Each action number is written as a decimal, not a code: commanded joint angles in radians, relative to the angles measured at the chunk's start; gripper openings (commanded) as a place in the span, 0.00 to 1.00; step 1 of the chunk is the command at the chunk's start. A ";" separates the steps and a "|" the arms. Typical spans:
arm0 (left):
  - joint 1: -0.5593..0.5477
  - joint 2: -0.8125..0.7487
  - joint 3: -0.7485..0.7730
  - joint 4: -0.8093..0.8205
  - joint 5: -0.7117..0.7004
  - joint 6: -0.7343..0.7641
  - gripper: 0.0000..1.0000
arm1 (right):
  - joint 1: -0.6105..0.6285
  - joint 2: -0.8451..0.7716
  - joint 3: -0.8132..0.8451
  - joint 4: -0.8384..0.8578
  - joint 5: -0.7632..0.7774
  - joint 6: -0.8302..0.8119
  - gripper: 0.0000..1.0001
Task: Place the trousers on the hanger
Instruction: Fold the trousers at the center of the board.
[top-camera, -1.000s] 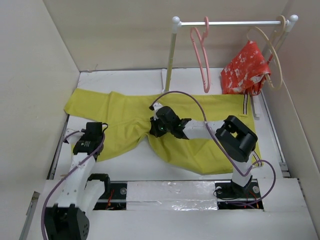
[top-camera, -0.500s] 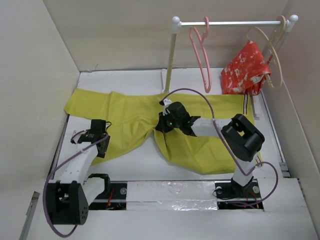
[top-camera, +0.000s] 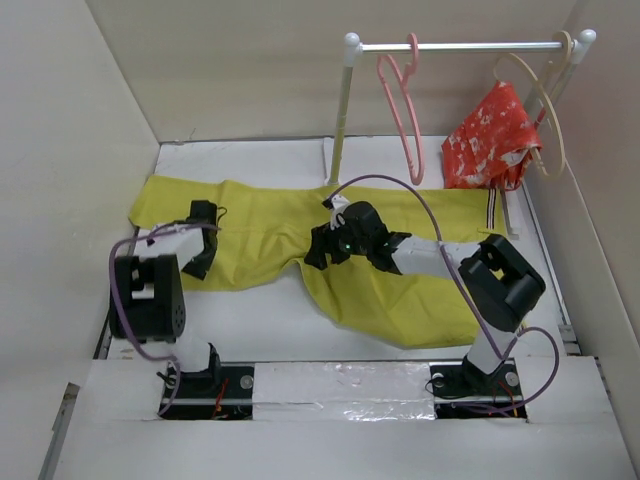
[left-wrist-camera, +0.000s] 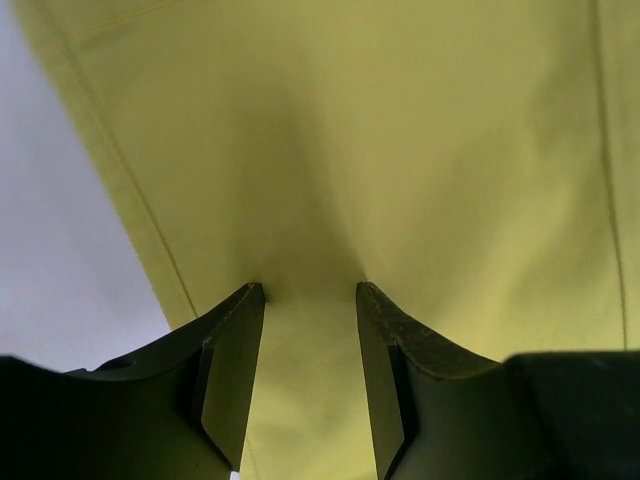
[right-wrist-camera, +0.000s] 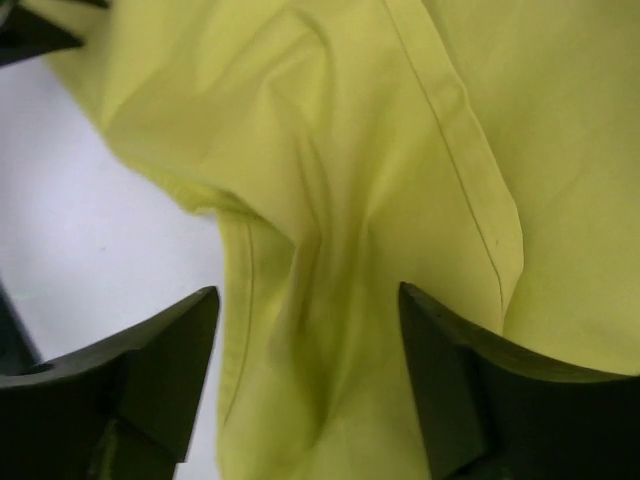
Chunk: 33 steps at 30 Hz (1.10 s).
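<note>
The mustard-yellow trousers (top-camera: 420, 300) lie spread across the white table, with the striped waistband (top-camera: 490, 210) at the right. On the rail at the back hangs the pink hanger (top-camera: 405, 105), and nothing is on it. My left gripper (top-camera: 197, 262) stands on the left trouser leg. Its jaws (left-wrist-camera: 310, 290) are a little apart, with the tips pressed onto flat cloth (left-wrist-camera: 400, 150). Over the crotch, my right gripper (top-camera: 320, 250) is open wide (right-wrist-camera: 308, 292) above a ridge of wrinkled cloth (right-wrist-camera: 320, 250) and holds nothing.
A red white-patterned garment (top-camera: 495, 135) hangs on a beige hanger (top-camera: 550, 110) at the rail's right end. The rail (top-camera: 460, 46) stands on a white post (top-camera: 342, 110). Walls close in the table on the left, back and right.
My right gripper was shut on the crotch cloth and has opened and let it go. My left arm swung back and slightly to the right, and its gripper moved farther up the left leg.
</note>
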 joint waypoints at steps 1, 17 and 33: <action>0.011 0.175 0.188 0.035 -0.054 0.072 0.38 | -0.017 -0.106 -0.018 0.026 -0.035 -0.039 0.81; 0.054 -0.238 0.034 0.091 -0.056 0.204 0.36 | 0.023 -0.163 -0.030 0.026 -0.042 -0.054 0.46; 0.269 0.035 -0.027 0.242 0.116 0.310 0.65 | 0.042 -0.168 -0.032 0.026 -0.019 -0.076 0.29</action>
